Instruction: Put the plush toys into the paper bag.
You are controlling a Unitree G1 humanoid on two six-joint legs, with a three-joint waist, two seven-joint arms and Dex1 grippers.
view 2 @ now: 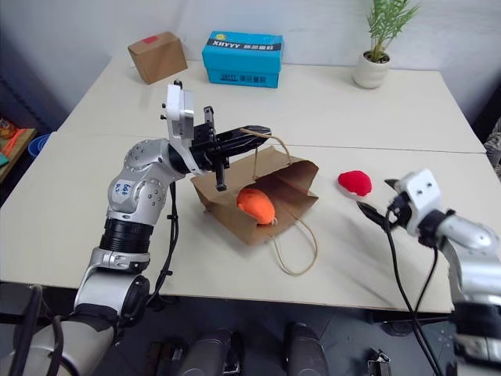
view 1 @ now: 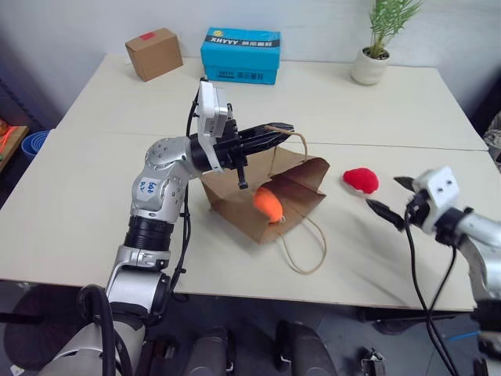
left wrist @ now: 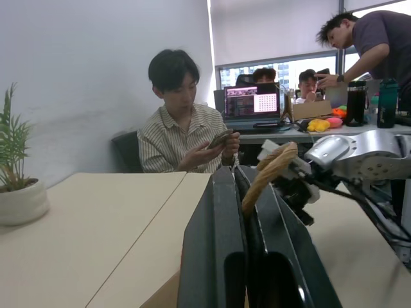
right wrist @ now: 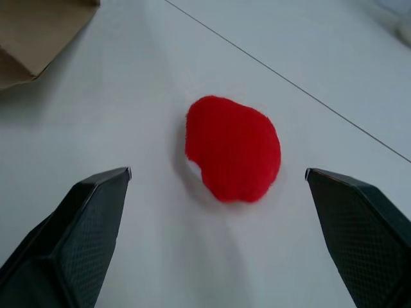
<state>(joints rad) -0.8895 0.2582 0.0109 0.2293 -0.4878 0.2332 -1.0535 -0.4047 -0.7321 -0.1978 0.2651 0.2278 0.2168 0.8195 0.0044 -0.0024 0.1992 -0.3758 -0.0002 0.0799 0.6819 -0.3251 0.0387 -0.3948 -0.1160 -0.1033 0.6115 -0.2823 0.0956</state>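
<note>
The brown paper bag (view 1: 233,207) lies on its side on the table, its mouth facing right. My left gripper (view 1: 283,128) is shut on the bag's upper cord handle (left wrist: 270,169) and holds that side of the mouth up. The orange plush toy (view 1: 268,204) rests in the bag's mouth. On the bare table right of the bag lies the red plush toy (right wrist: 234,149). My right gripper (view 1: 389,196) is open, low over the table just right of the red toy and pointing at it, apart from it.
The bag's lower handle loop (view 1: 306,249) trails toward the table's front edge. At the back stand a small cardboard box with a red sticker (view 1: 153,53), a blue box (view 1: 240,55) and a potted plant (view 1: 376,45). People sit at a desk (left wrist: 192,138) beyond the table.
</note>
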